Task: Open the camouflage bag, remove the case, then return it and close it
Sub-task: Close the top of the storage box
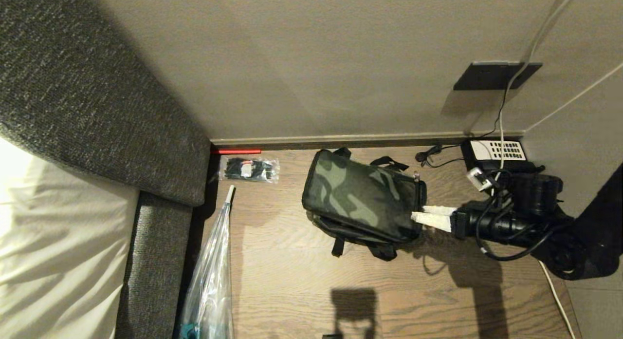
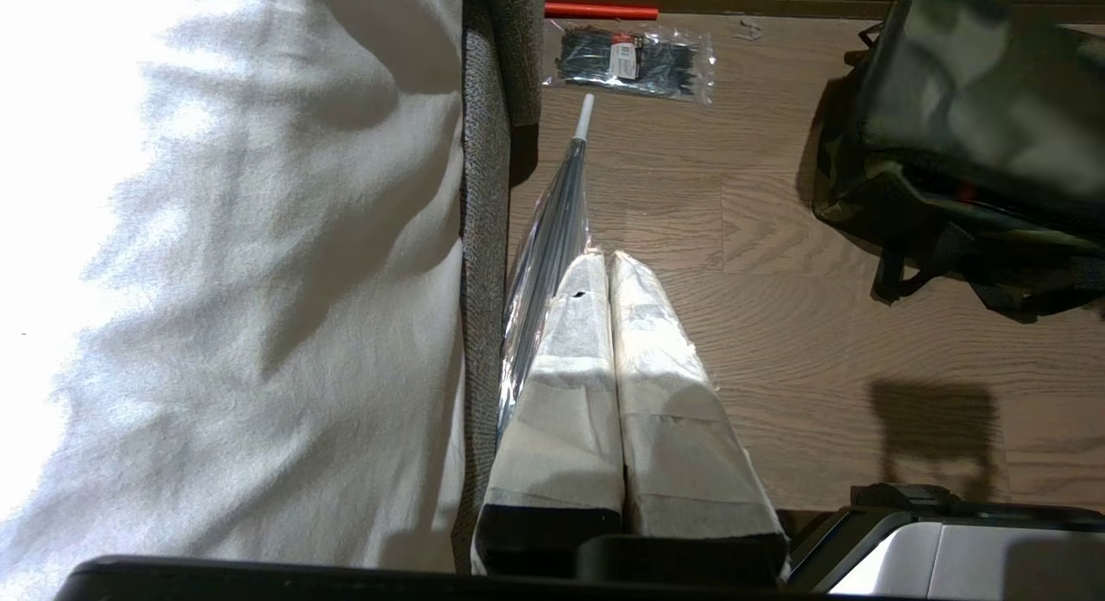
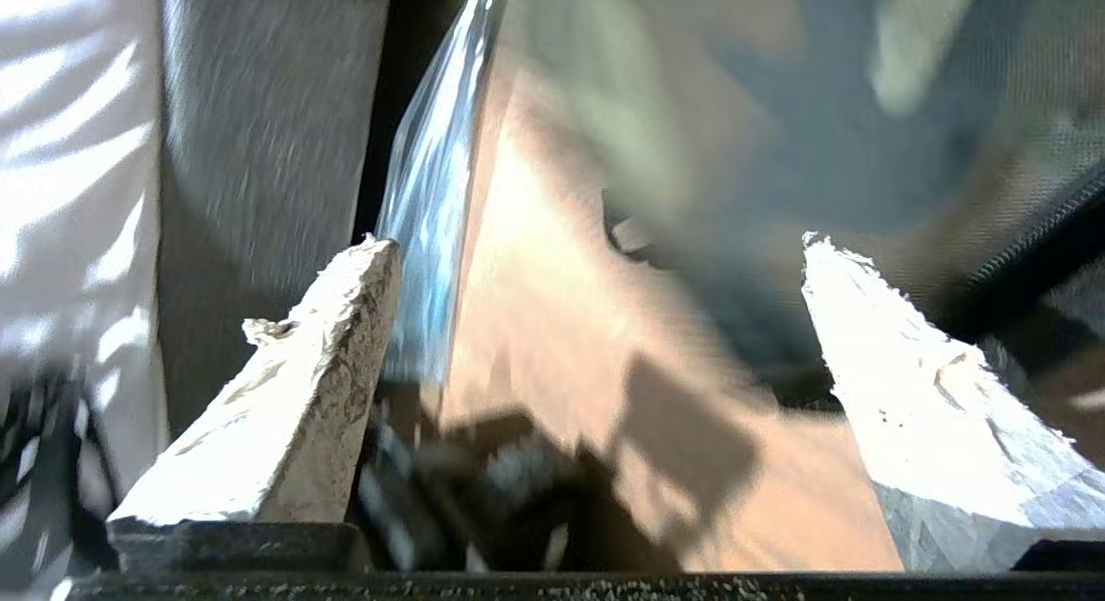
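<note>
The camouflage bag (image 1: 362, 198) lies on the wood-grain floor (image 1: 292, 280), near the baseboard, with its long axis running from the upper left toward the lower right of the head view. The right gripper (image 1: 424, 216) is level at the bag's right-hand end, its taped white fingers (image 1: 438, 221) pointing toward the bag and standing just at the near corner of that end; contact cannot be confirmed from this angle. In the right wrist view the two fingers (image 3: 293, 394) are spread wide apart with nothing between them, and the camouflage fabric (image 3: 777, 109) fills the blurred area ahead. The bag therefore lies directly in front of the right gripper, and the right arm is clearly the nearer one. The left gripper (image 2: 604, 277) hangs low beside the sofa edge (image 2: 483, 238), fingers pressed together and empty, well apart from the bag. The bag is a boxy, soft fabric body with a green-and-black pattern, black webbing straps (image 1: 384, 163) and a dark seam line around its lid; it appears closed, with the case not in view. Any zipper pull is too small to locate reliably. A folded clear plastic umbrella (image 1: 214, 275), a packet of black cable ties (image 1: 249, 169) and a black telephone (image 1: 496, 153) lie elsewhere on the floor.
</note>
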Available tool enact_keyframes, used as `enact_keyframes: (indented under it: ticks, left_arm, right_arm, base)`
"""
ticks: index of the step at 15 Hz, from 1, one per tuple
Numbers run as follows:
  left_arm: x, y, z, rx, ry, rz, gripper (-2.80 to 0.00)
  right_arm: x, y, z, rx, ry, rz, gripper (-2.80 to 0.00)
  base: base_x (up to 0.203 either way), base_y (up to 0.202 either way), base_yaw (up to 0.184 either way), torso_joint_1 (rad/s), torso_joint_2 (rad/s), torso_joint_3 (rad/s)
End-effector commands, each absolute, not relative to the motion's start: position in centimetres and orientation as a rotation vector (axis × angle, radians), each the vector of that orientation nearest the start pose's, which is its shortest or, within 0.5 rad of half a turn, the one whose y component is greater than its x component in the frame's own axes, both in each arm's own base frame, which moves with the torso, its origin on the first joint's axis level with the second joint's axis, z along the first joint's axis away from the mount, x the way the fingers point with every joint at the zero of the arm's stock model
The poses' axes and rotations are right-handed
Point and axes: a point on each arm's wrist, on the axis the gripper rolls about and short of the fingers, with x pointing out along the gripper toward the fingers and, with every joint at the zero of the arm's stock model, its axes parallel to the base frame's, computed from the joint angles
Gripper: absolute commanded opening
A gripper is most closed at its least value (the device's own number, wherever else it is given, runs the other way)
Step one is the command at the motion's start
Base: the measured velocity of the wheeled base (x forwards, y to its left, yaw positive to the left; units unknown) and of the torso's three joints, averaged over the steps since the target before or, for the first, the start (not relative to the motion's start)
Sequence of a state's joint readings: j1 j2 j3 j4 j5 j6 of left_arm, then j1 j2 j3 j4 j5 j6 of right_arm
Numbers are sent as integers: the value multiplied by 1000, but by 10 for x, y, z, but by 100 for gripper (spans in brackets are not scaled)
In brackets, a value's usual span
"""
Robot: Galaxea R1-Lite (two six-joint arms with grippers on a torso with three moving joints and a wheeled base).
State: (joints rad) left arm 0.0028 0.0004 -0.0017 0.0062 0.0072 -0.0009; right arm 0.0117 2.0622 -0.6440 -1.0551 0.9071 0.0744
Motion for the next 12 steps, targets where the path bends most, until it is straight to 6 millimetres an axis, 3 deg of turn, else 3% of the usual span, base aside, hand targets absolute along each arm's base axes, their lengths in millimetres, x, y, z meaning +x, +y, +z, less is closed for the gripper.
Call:
enact_keyframes:
  ticks: [1, 4, 7, 10, 11, 12]
  left_arm:
    - [-23, 0, 75, -1, 3, 11, -280]
    - [-23, 0, 75, 0, 4, 11, -280]
    - [-23, 0, 75, -2, 3, 11, -280]
    - [-23, 0, 75, -1, 3, 11, -280]
    - [-23, 0, 75, -2, 4, 11, -280]
    - [-23, 0, 75, -2, 3, 11, -280]
  right_arm:
    - [295, 8, 95, 118, 352, 955, 0]
    - [266, -2, 92, 134, 462, 989, 0]
    - [275, -4, 89, 249, 560, 962, 0]
    - [288, -6, 103, 427, 618, 898, 0]
    - [286, -6, 114, 483, 622, 879, -280]
    - [282, -6, 125, 533, 625, 866, -280]
  base:
    - [0, 0, 0, 0, 0, 0]
    - [0, 0, 0, 0, 0, 0]
    - [0, 0, 0, 0, 0, 0]
    - [0, 0, 0, 0, 0, 0]
    - [0, 0, 0, 0, 0, 0]
    - [0, 0, 0, 0, 0, 0]
